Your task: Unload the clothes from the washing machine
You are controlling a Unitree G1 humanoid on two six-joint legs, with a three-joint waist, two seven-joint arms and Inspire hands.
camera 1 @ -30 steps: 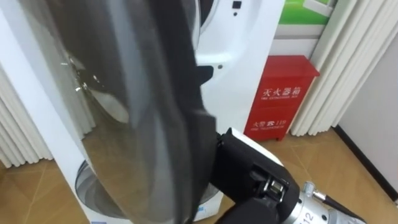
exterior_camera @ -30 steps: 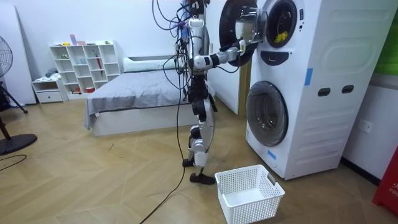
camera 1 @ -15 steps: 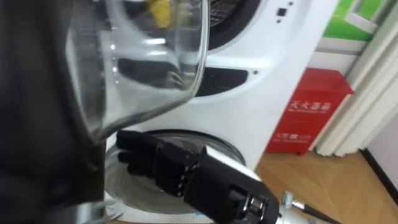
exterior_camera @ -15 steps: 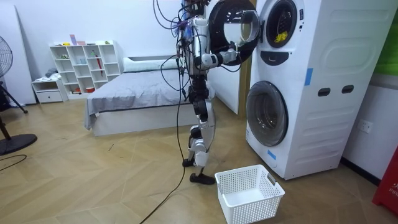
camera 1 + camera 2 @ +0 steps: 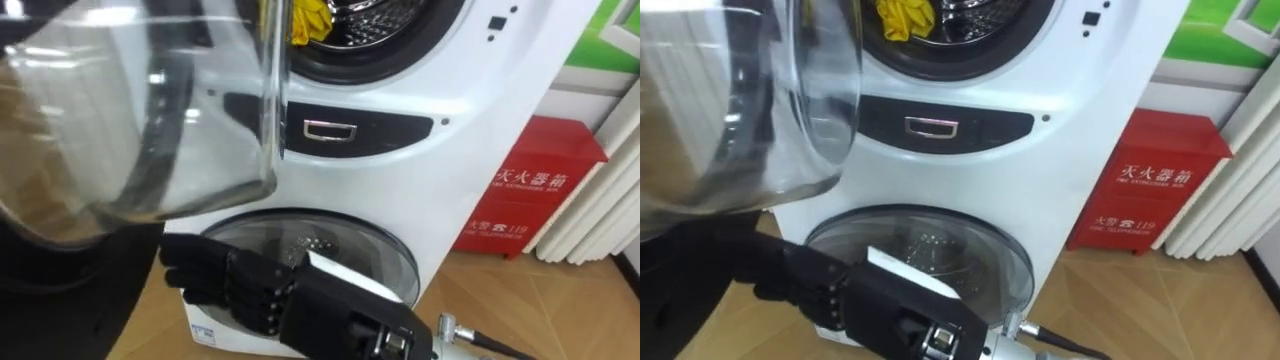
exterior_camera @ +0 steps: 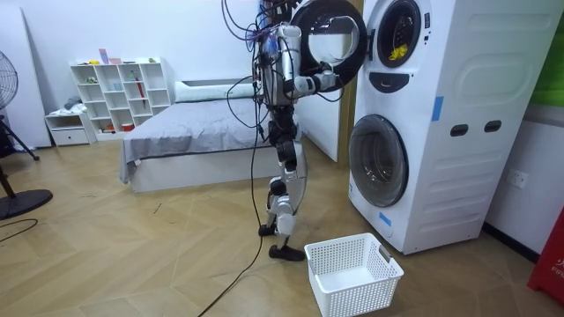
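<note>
One door has swung wider, baring yellow clothes; right robot hand shows straight fingers.

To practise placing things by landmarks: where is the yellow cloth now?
The yellow cloth sits in the upper drum, at the top of the left eye view, just right of the open glass door.

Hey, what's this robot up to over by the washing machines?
A humanoid robot stands in front of two stacked washing machines. The upper machine's round glass door stands open, swung out toward the robot. Its right hand reaches out just beneath that door, fingers relaxed and holding nothing. A yellow cloth lies inside the upper machine, not yet taken out. A white laundry basket waits on the floor near the robot's feet.
</note>
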